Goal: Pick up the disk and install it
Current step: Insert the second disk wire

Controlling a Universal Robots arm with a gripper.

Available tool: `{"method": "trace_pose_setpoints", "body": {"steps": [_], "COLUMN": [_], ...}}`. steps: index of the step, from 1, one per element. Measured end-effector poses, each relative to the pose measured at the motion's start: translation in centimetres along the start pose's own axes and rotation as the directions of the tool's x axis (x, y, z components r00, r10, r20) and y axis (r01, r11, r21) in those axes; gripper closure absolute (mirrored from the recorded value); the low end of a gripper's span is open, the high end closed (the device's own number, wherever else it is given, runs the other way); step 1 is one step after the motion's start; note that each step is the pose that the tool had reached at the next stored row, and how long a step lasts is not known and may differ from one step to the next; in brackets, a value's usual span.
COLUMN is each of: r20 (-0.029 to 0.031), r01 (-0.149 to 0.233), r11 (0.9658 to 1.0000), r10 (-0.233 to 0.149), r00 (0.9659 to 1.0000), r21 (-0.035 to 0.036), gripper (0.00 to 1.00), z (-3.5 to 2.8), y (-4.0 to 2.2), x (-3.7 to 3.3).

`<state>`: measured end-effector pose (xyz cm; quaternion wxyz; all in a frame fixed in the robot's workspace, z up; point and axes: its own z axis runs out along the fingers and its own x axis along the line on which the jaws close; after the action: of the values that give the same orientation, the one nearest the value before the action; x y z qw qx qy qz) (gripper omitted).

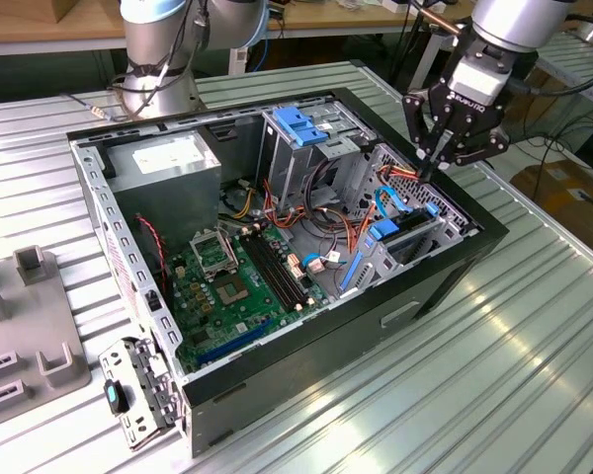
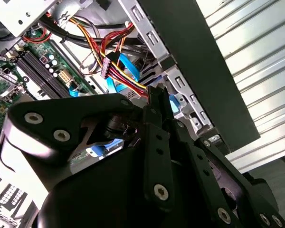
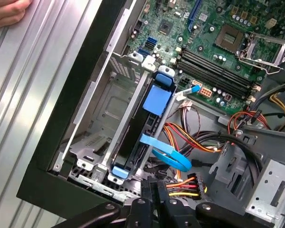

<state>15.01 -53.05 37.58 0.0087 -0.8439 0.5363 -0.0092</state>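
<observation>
Now gripper (image 1: 427, 166) above open computer case (image 1: 455, 259), fingers (image 2: 157, 102) closed on coloured power wires. Disk (image 3: 152, 124) seated on edge in drive bay near case front wall, beside coloured power wires (image 3: 185, 185).

1. Computer case (image 1: 445, 267): one, open, lying on the counter (image 1: 534, 375).
2. Motherboard (image 1: 232, 286): one.
3. Grey power supply box (image 1: 168, 163): one.
4. Blue plastic bracket (image 1: 301, 123) atop the drive cage: one.
5. Disk (image 3: 154, 118) seated edgewise in the bay: one.
6. Gripper (image 1: 430, 163): one.
7. Person's hand (image 3: 7, 12): one, at the frame edge in the first wrist view.
</observation>
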Motion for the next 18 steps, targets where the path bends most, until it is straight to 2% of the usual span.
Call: {"method": "trace_pose_setpoints", "body": {"steps": [6,11,14,16,17,18], "r20": [-0.0003,-0.0047,-0.0064,-0.0073,-0.0078,-0.0085], "r01": [0.000,-0.003,-0.057,-0.094,-0.115,-0.144], "r11": [1.0000,1.0000,0.9984,0.9955,0.9934,0.9896], "r10": [0.000,0.003,0.057,0.094,0.115,0.144], "r00": [1.0000,1.0000,0.9984,0.9955,0.9934,0.9895], "r21": [-0.0001,-0.0019,-0.0025,-0.0026,-0.0026,-0.0027], "gripper": [0.84,0.84,0.84,0.84,0.84,0.84], "z": [0.00,0.05,0.16,0.26,0.30,0.37], "y": [0.08,0.35,0.35,0.36,0.36,0.36], "x": [-0.04,-0.16,-0.17,-0.17,-0.17,-0.17]}}
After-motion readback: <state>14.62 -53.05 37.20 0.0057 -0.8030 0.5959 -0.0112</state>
